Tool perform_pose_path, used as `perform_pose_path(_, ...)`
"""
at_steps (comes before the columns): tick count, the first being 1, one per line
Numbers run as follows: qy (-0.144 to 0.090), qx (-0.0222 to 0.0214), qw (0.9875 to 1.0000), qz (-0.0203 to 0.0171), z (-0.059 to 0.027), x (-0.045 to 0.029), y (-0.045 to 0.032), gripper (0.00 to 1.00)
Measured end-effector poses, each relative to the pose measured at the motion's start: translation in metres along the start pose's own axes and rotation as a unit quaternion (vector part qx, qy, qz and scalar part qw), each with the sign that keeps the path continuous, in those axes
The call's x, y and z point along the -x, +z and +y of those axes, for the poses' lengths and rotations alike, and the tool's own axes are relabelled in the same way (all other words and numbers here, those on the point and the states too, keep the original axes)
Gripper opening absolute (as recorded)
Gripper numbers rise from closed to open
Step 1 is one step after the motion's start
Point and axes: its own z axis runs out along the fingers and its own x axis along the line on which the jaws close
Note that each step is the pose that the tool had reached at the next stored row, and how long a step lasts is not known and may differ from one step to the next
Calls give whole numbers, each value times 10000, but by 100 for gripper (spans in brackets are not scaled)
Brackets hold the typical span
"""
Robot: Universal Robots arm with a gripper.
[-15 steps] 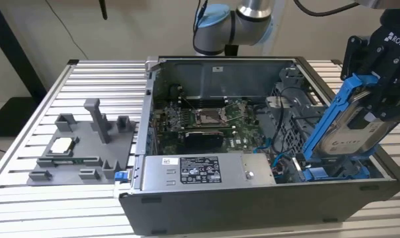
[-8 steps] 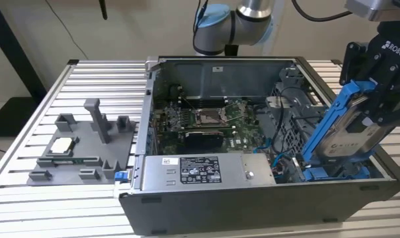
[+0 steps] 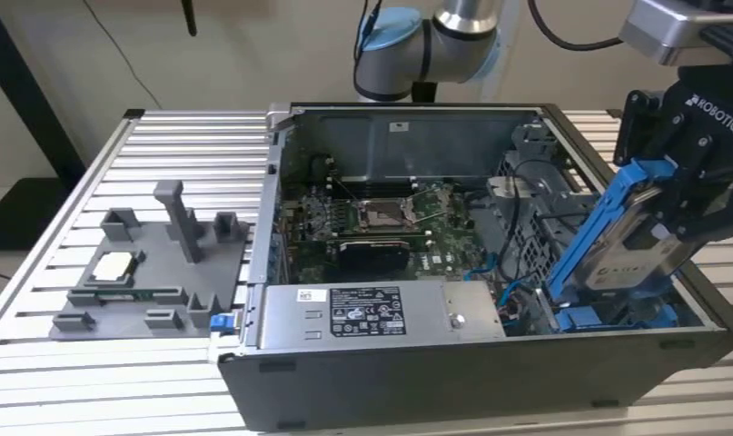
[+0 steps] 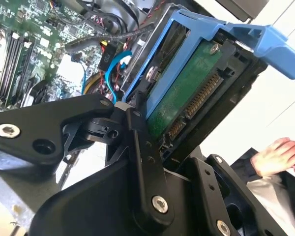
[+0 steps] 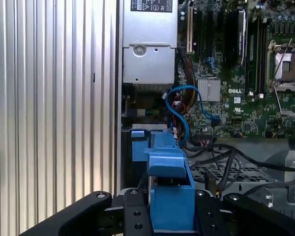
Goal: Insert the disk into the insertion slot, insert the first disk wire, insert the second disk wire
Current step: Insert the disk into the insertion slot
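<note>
pincer: the black pincer (image 3: 663, 213) is seen at the exterior view's right, over the near right corner of the computer case (image 3: 463, 386). it is clamped on the disk, with a finger (image 5: 135, 214) pressed to each side of the blue carrier in the first wrist view.
disk: the disk (image 3: 627, 259) is held clear of the bench, tilted, its upper end leaning toward the exterior view's right and its lower end dipped inside the open case. a silver face with a white label is shown in the exterior view. a green circuit board and a connector edge are shown in the second wrist view (image 4: 187, 93).
drive corner: blue plastic parts (image 3: 615, 318) are seen in the case's near right corner, just under the disk's lower end. contact cannot be judged.
wires: a blue cable (image 5: 187, 105) is looped inside the case, between the power supply (image 5: 147, 49) and the motherboard (image 5: 246, 73). black cables (image 5: 226, 152) are laid near it. where their ends go cannot be told.
case: it is laid on its side, open upward, on the ribbed metal bench (image 3: 184, 145).
fixture: a grey holder plate (image 3: 148, 272) is set on the bench at the exterior view's left, just beside the case, with a pale square part (image 3: 114, 265) on it.
person: a hand (image 4: 278, 155) is noted beyond the disk, apart from the pincer.
</note>
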Motion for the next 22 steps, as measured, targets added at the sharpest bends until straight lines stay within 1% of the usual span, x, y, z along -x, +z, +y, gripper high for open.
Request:
perform_pose_path(5,1,0,10000,-2,-10,-1,79,33)
perform_pose_path(9,0,0,10000,-20,-22,-2,151,33)
perform_pose_path(17,0,0,10000,-22,-42,-5,296,33)
perform_pose_path(18,1,0,10000,-22,-44,-5,309,33)
perform_pose_path(22,0,0,10000,-21,-45,-5,309,33)
